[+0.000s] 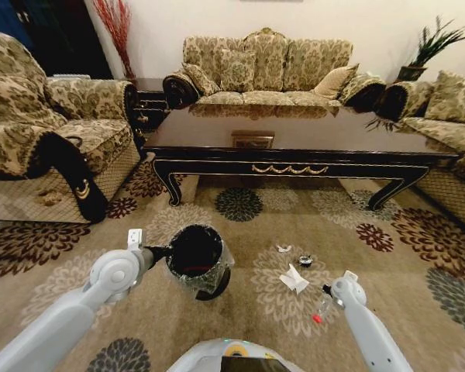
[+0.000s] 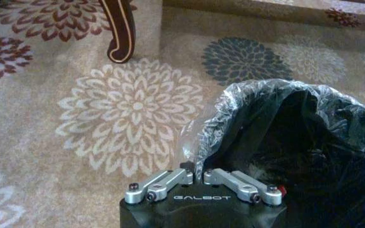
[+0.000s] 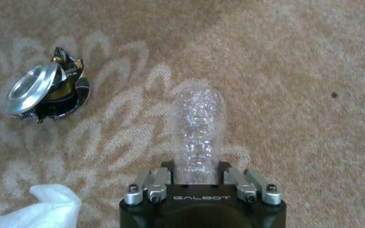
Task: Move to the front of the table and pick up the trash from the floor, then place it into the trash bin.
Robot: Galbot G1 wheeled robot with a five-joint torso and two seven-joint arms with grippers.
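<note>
My left fingers [image 2: 198,183] were clamped on the rim of the bin [image 2: 309,142], pinching its clear plastic liner along with the black wall. The bin hung tilted off the carpet, its mouth facing up. I judged it light and stiff at the rim, with a slippery liner, so the hold belongs on the rim edge.

My right fingers [image 3: 195,178] were closing on one end of the clear plastic bottle [image 3: 198,128], which reached out ahead of them on the carpet. It looked thin, light and easily crushed. Just beside them lay the crumpled white paper [image 3: 40,209], soft and weightless; farther off lay the small crushed can, dark and silver, best pinched across its edge. The surface [image 1: 294,139] stood well beyond.
</note>
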